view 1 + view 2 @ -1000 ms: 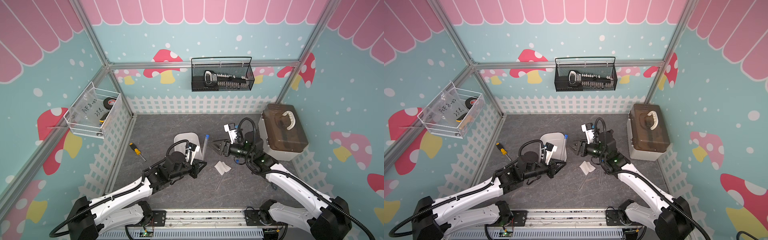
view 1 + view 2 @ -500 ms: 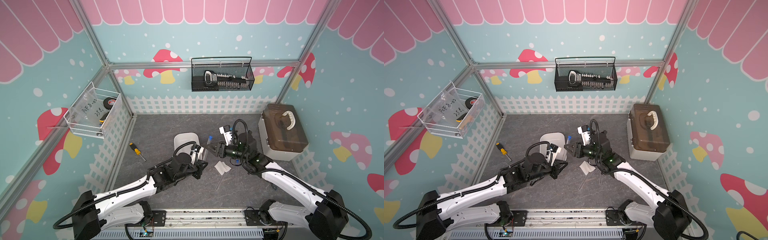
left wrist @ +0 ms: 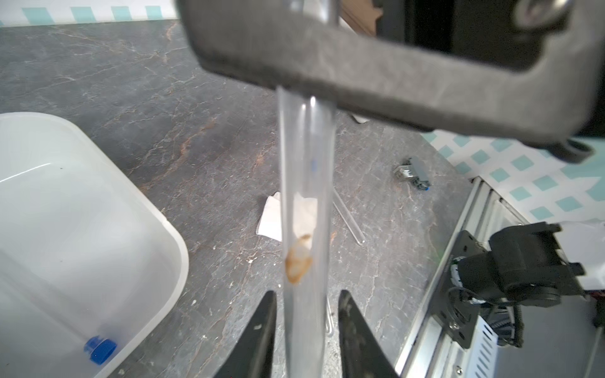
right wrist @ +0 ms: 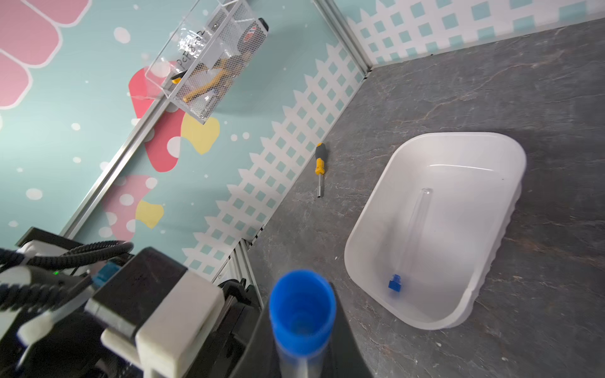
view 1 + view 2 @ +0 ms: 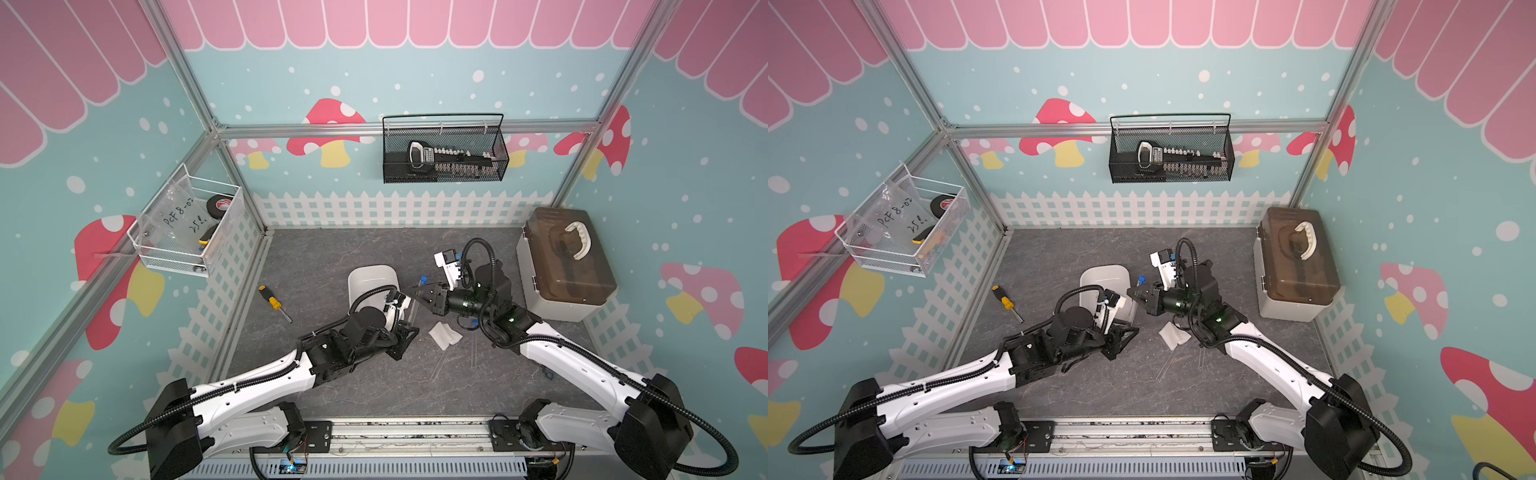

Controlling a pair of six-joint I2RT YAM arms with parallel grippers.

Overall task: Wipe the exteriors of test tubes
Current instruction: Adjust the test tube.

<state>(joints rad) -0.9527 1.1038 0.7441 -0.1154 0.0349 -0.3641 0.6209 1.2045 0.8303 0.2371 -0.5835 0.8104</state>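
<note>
Held test tube (image 3: 305, 170) (cap rearward) seems to run front-to-back

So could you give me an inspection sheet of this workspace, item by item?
Surface: grey table, stone pattern.
Job's things: held tube, brown smudge; second tube in tray; two loose tubes beside wipe.
Clutter: screwdriver, brown box.
Grippers: right gripper shut on held tube near cap; left gripper open around it.
Cables: black hoses loop above both wrists.
Surroundings: black basket and white basket on walls.
</note>
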